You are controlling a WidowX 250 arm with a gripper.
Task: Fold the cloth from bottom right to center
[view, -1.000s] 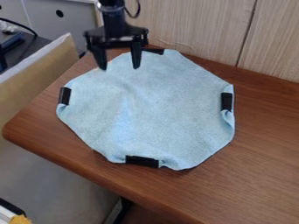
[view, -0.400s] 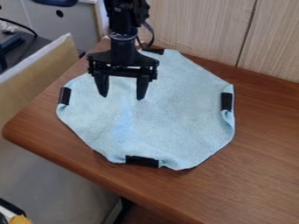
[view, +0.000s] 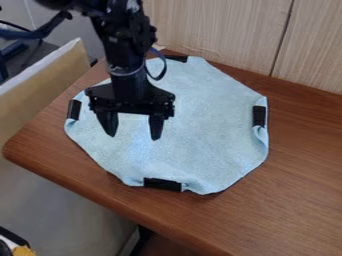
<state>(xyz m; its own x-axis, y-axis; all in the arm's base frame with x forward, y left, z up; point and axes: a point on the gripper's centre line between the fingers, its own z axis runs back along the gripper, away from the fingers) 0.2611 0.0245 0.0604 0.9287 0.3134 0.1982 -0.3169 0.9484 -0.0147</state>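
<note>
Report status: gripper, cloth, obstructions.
Gripper open and empty, over cloth's left half. Cloth spread on table, not yet folded to center. Nothing seen blocking its bottom right.

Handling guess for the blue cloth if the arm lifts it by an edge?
The cloth is probably floppy: its surface is rumpled and its right edge curls in, so it should sag from the grip. Likely light, being a thin sheet. The black strips at its edges may make those spots stiffer than the bare fabric.
</note>
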